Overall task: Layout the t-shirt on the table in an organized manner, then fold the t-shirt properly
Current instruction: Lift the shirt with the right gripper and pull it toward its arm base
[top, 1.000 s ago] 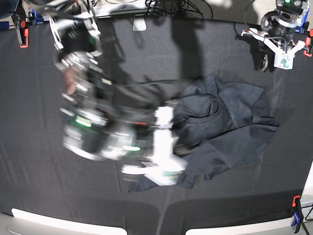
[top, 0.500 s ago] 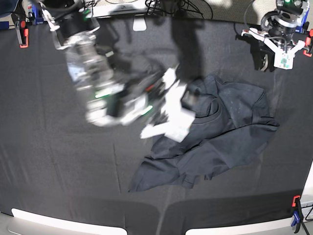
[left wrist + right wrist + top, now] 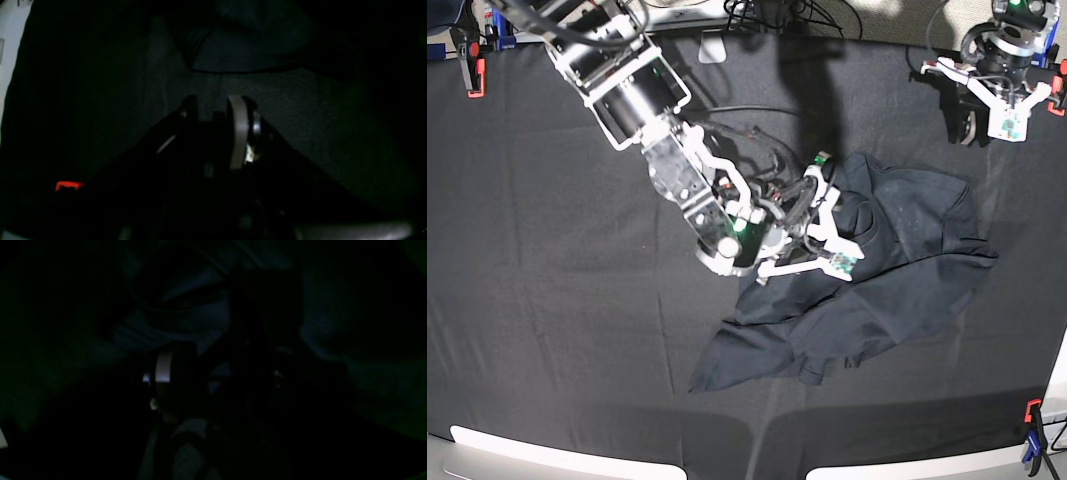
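one t-shirt crumpled on table; two grippers, right gripper spread.

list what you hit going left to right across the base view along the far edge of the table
red clamp → right arm's base → pale block at the table edge → tangle of cables → left gripper

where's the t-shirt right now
In the base view the t-shirt lies crumpled on the table, right of centre. The right gripper hangs open over its upper left edge; the left gripper is apart, at the far right corner.
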